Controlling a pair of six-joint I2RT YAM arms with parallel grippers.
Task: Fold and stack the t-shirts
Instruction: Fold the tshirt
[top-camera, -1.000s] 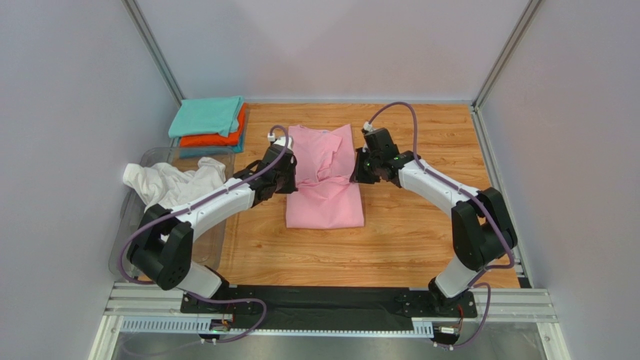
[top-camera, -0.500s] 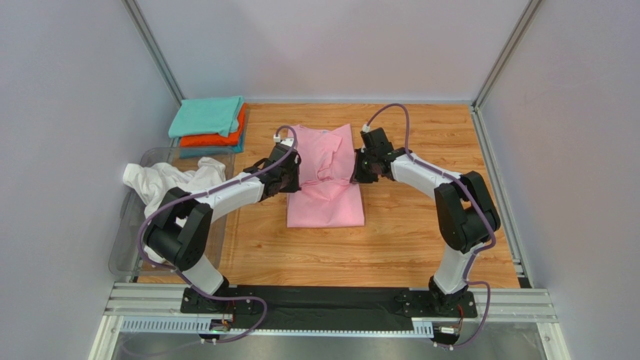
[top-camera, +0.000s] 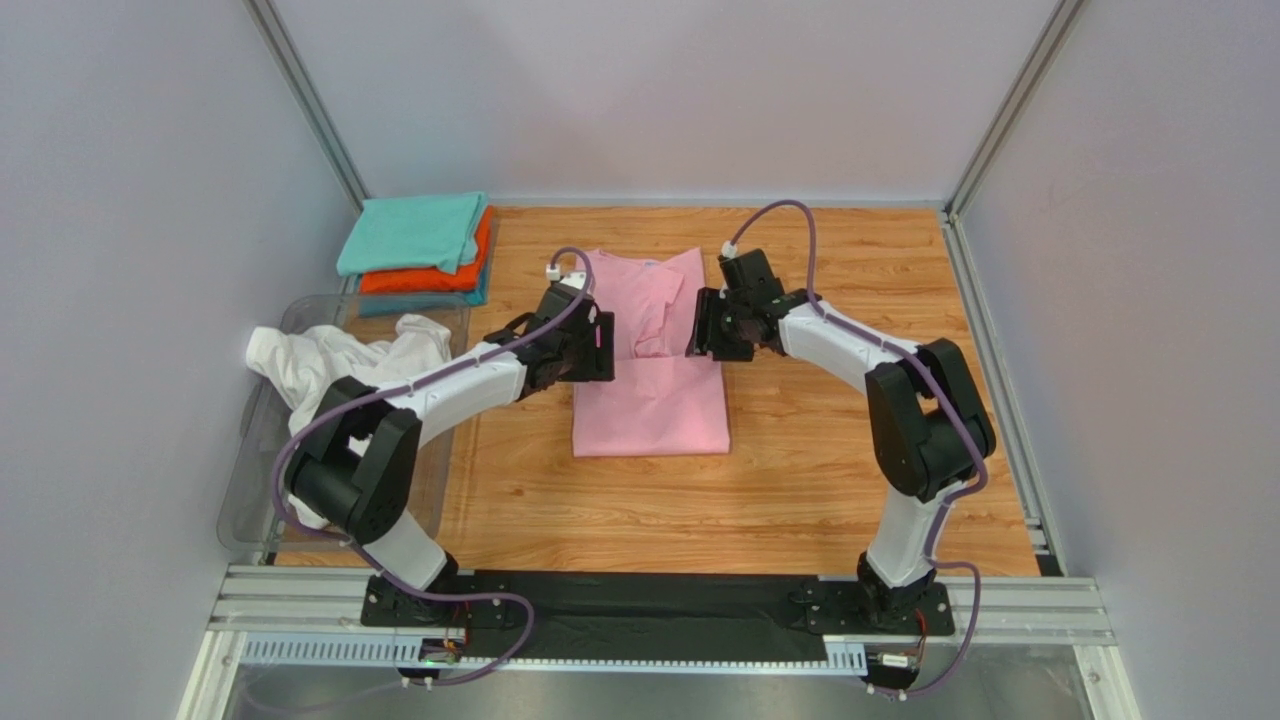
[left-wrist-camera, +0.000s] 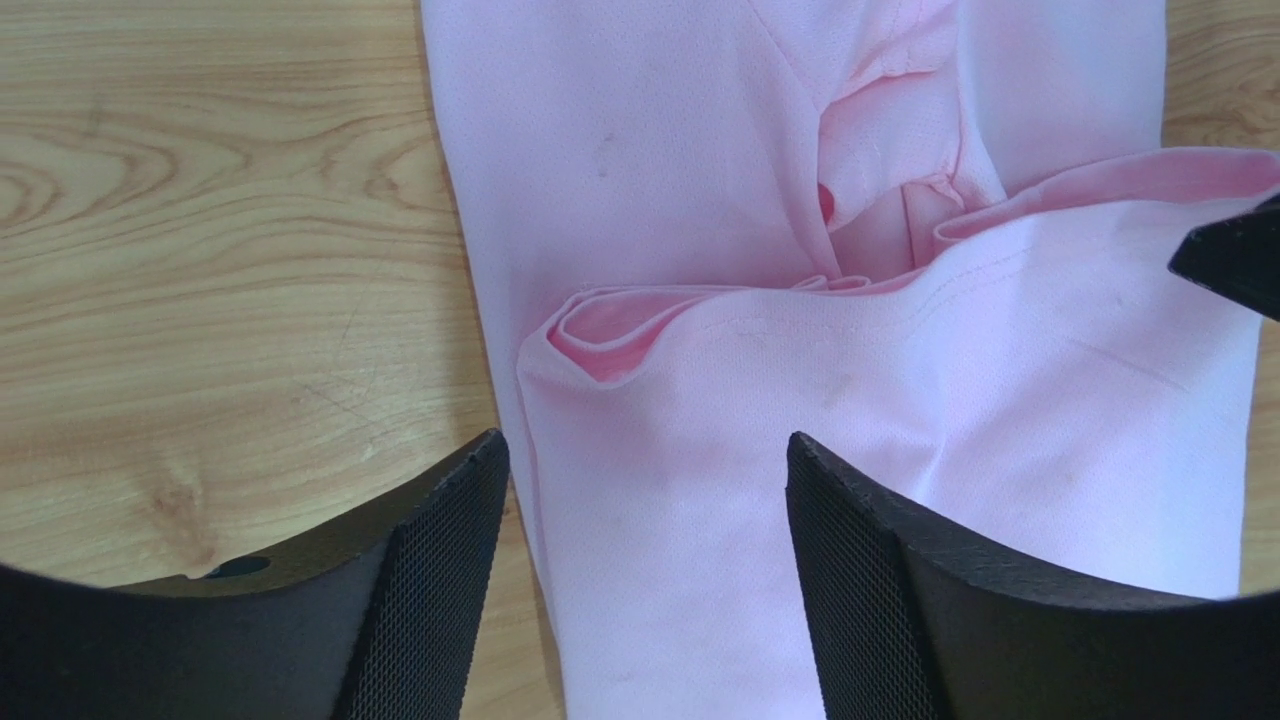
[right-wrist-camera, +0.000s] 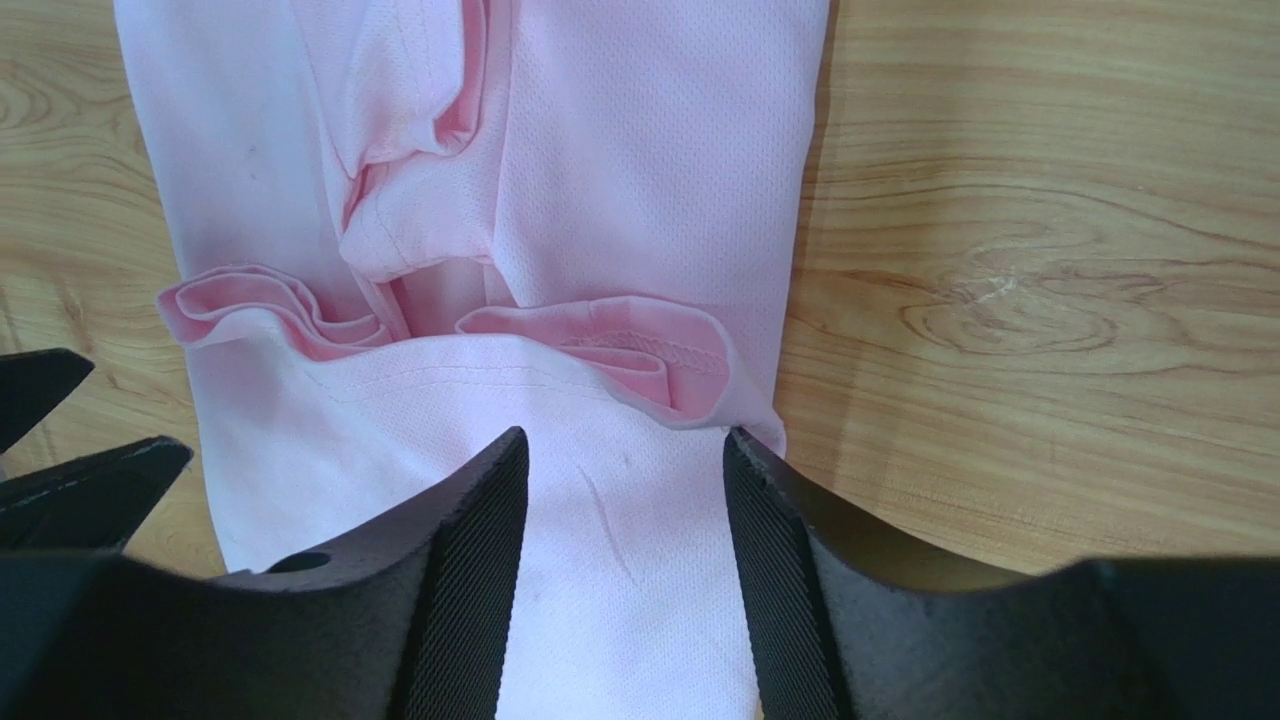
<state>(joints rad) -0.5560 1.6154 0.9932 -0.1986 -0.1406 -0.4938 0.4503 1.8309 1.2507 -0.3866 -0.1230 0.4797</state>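
Observation:
The light pink t-shirt (top-camera: 649, 375) lies on the wooden table, its lower half folded up so the hem crosses its middle (left-wrist-camera: 902, 375) (right-wrist-camera: 631, 150). My left gripper (top-camera: 601, 342) (left-wrist-camera: 646, 450) hangs open over the left end of that hem, with nothing between its fingers. At the hem's right end my right gripper (top-camera: 700, 327) (right-wrist-camera: 625, 438) is open too, holding nothing. A white t-shirt (top-camera: 353, 368) lies crumpled at the left. Folded teal (top-camera: 413, 233) and orange (top-camera: 436, 279) t-shirts are stacked at the back left, over a bluish one.
A clear plastic bin (top-camera: 256, 495) at the table's left edge holds the white t-shirt. Grey walls close in the table (top-camera: 842, 450) on three sides. Bare wood lies to the right of and in front of the pink t-shirt.
Both grippers were shut on the pink hem and have opened, letting it go. The hem now rests across the shirt's middle. Both arms shifted slightly toward the back.

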